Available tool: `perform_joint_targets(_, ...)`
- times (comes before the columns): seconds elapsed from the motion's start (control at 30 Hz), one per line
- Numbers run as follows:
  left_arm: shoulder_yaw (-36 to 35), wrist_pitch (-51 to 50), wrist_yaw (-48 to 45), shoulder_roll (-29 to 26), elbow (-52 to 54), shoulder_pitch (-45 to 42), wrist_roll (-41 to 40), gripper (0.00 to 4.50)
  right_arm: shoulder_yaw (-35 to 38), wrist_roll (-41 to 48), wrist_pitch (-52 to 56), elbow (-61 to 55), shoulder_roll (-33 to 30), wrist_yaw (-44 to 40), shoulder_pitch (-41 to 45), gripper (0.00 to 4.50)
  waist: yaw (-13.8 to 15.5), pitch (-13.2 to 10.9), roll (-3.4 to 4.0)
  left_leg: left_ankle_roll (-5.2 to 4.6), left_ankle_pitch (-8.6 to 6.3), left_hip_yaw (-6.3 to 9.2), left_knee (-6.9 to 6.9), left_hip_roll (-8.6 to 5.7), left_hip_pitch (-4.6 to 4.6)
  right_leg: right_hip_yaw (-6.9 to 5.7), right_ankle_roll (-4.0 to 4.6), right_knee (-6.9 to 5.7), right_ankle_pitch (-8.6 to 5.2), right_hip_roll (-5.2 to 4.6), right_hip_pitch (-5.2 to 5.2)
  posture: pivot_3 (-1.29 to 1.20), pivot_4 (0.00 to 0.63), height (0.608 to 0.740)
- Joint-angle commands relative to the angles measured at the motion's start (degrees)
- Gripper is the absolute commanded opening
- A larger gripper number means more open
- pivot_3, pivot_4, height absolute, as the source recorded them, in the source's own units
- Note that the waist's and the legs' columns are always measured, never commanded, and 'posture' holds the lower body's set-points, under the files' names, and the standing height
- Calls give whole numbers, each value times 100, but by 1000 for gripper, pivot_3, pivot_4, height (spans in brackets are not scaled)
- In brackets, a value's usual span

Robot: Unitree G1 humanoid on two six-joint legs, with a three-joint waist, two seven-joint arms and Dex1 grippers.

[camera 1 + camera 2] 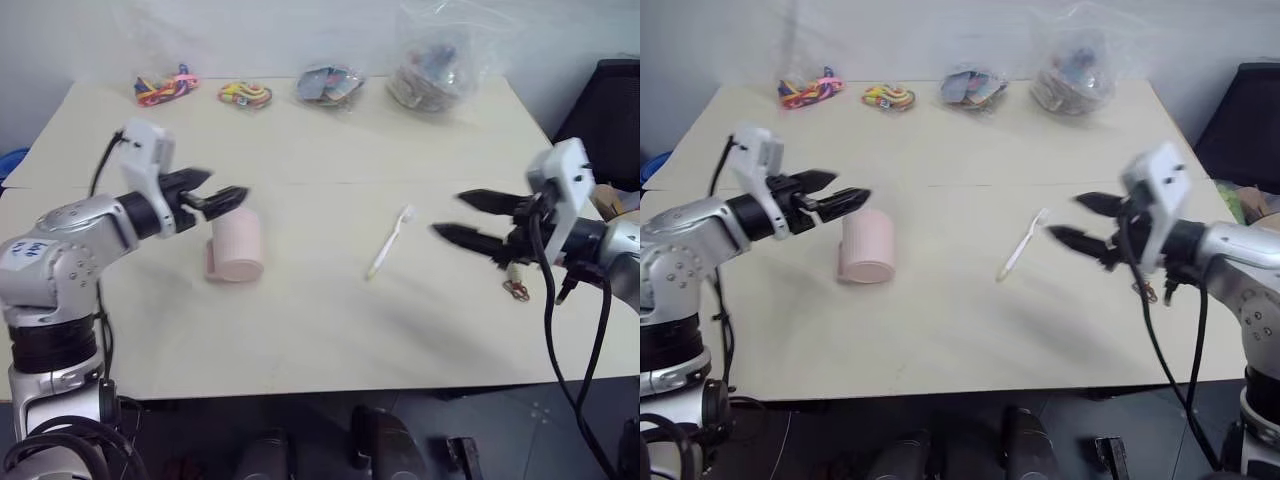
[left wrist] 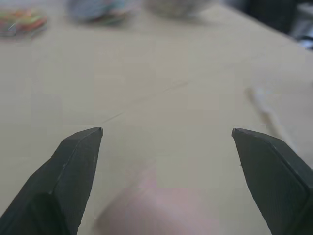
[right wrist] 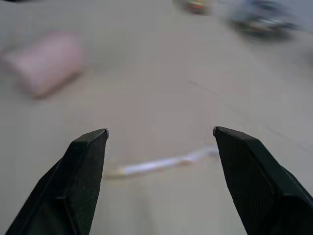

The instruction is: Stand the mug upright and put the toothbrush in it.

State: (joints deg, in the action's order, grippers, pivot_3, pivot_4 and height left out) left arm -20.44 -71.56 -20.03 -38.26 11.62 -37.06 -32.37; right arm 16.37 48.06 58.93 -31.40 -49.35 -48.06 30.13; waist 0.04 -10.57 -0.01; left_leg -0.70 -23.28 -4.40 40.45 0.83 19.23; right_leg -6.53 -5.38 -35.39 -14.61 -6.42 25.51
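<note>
The mug (image 1: 236, 246), pale pink, lies on its side on the cream table (image 1: 300, 330), left of centre, and we have yet to stand it up. Going left to right: our left gripper (image 1: 222, 194) hangs just above and behind the mug's upper end, its two black fingers spread wide with nothing between them. We read that spread as readiness to span the mug's body, since the gap looks about as broad as the cylinder is. From the left wrist, the pink shape sits low between the open fingers, which suggests the approach is lined up but not yet down on it.

Further right, near the middle of the table, the toothbrush (image 1: 390, 242) lies flat and apart from the mug, bristle head pointing away from us, yellowish handle end toward us. Flat on the board, it will likely need a pinch from above across its slim shaft.

Right again, our right gripper (image 1: 460, 216) hovers beside the toothbrush, clear of it, jaws apart and empty; the right wrist camera frames the brush between its fingers. Just beyond it a small keychain (image 1: 515, 288) rests near the table edge. Along the far edge sit coloured bands (image 1: 165, 87) and several clear bags (image 1: 435, 60), well away from the work.
</note>
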Motion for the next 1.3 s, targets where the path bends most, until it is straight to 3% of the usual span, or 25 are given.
perform_joint_targets(0.03, -753, -1398, 808, 265, 441, -94, 235, 4500, -204, 663, 54, -265, -209, -488, 351, 3555, 95, -2, -8, -3, -1, 20, 14, -2, 9, -12, -1, 0, 0, -9, -6, 0, 150, 740)
perform_joint_targets(0.13, -1037, -2046, 1169, 528, 226, -83, 444, 4500, -490, 683, -111, -104, -183, -629, 621, 3555, 168, 6, -21, -16, -9, 55, 61, -8, 46, -11, -9, 1, 5, -14, -10, 0, 150, 740)
perform_joint_targets(0.43, -714, -1993, 1040, 922, -708, -315, 491, 4500, -925, 411, -602, 200, -41, -635, 600, 3555, 129, 10, -29, -11, -6, 67, 80, -18, 78, -33, -22, 13, 12, -6, -5, 0, 150, 740)
perform_joint_targets(0.7, 280, -1615, 749, 855, -1431, -537, 648, 4500, -920, 407, -706, 130, 16, -469, 365, 3555, 144, 11, -29, -4, -3, 56, 83, -19, 84, -45, -22, 12, 12, -8, -6, 0, 150, 740)
perform_joint_targets(0.83, 769, -1336, 545, 763, -1784, -637, 740, 3559, -818, 465, -712, 120, -54, -414, 315, 3594, 157, 11, -28, -4, -2, 54, 86, -22, 84, -48, -22, 10, 12, -11, -10, 0, 150, 740)
perform_joint_targets(1.2, 1013, -1203, 228, 697, -1985, -856, 772, 18, -696, 527, -718, 39, -72, -266, 223, 3594, 146, 11, -28, -4, -2, 54, 91, -22, 86, -50, -22, 8, 12, -11, -10, 0, 150, 740)
perform_joint_targets(1.3, 756, -881, 260, 801, -1817, -924, 761, 18, -705, 501, -745, 51, -69, -233, 193, 3594, 146, 11, -28, -5, -2, 55, 91, -21, 87, -51, -22, 8, 12, -11, -9, 0, 150, 740)
